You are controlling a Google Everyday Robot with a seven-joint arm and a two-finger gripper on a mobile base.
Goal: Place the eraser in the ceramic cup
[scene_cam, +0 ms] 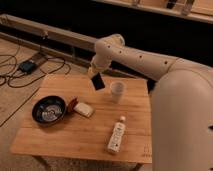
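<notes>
We seem to be in a robotics lab or test room, not a home. Loose black cables (pixel 15 70) trail across the bare tan floor (pixel 10 102) to a dark power box (pixel 27 65). A cream-white robot arm (pixel 145 62) reaches over a light wooden bench (pixel 75 137). Its end effector (pixel 94 74) hangs above the far side, clamped on a small black rectangular eraser (pixel 98 82).

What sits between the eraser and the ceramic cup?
Nothing: camera view shows only bare table between the ceramic cup and the eraser held by the gripper beside it.
</notes>
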